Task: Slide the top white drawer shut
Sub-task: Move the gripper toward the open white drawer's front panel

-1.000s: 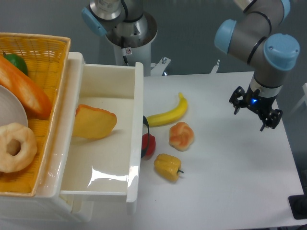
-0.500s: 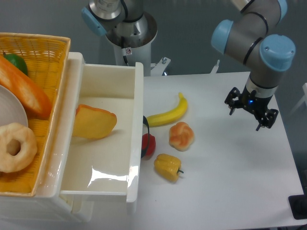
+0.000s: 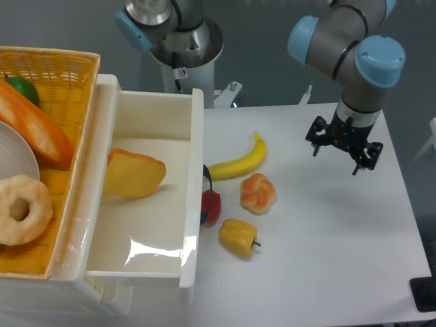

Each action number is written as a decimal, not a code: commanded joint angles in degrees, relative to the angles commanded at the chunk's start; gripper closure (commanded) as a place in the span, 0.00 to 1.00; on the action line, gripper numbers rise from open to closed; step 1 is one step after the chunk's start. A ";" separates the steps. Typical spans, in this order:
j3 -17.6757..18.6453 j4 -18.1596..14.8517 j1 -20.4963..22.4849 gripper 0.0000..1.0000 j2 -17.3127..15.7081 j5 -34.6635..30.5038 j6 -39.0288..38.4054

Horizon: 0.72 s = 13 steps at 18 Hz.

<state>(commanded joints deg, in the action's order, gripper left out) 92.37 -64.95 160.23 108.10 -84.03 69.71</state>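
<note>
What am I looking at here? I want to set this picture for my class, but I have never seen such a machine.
This is one fixed camera looking down at a white table. The grey and blue jointed thing is a robot arm; its black hand hangs above the table, holding nothing. On the left, the top white drawer stands pulled open, with a yellow-orange toy food piece inside. Beside its black handle lie a red item, a banana, a pastry and a yellow pepper. A yellow wicker basket holds more toy food.
</note>
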 joint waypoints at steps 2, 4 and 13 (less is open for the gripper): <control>0.00 0.09 -2.37 0.00 0.35 0.80 -8.23; -0.09 0.18 -3.78 0.21 0.53 3.07 -14.48; -2.90 -0.87 -7.83 0.78 3.34 19.15 -32.96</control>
<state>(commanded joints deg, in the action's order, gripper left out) 89.47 -65.82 152.40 111.44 -64.88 36.75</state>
